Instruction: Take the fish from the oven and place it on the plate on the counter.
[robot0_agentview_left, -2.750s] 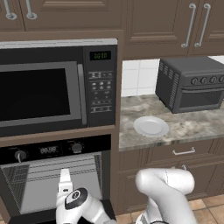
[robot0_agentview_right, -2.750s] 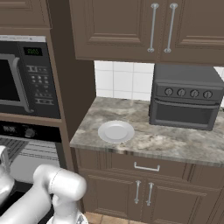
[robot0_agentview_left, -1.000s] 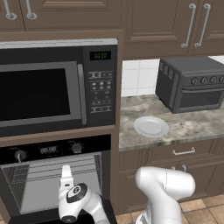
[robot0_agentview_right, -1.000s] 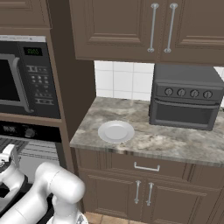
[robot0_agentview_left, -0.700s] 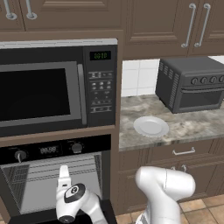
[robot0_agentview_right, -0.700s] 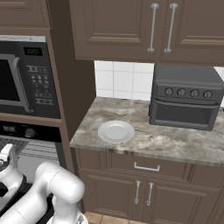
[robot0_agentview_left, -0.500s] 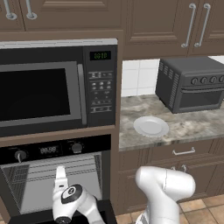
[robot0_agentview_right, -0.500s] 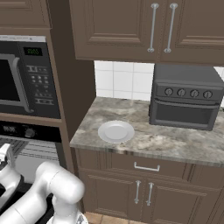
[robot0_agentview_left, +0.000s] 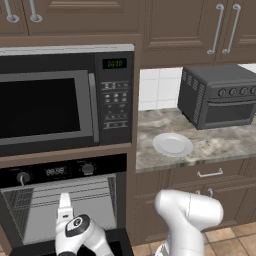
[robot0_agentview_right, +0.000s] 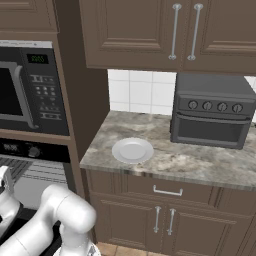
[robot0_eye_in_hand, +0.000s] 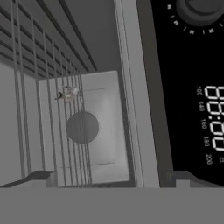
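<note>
In the left base view, the gripper is low down in front of the open oven. It points up into the oven and touches nothing. The microwave sits right above the oven. The white plate lies on the counter, well apart from the gripper. The toaster oven stands behind the plate, to its right.

In the right base view, the plate lies on the counter near its left end. The toaster oven stands farther right, by the tiled wall.

In the hand view, the two finger tips stand wide apart with nothing between them. The tiny fish lies deep inside the oven, seen through the wire rack bars. The oven's knob and display are at the right.
</note>
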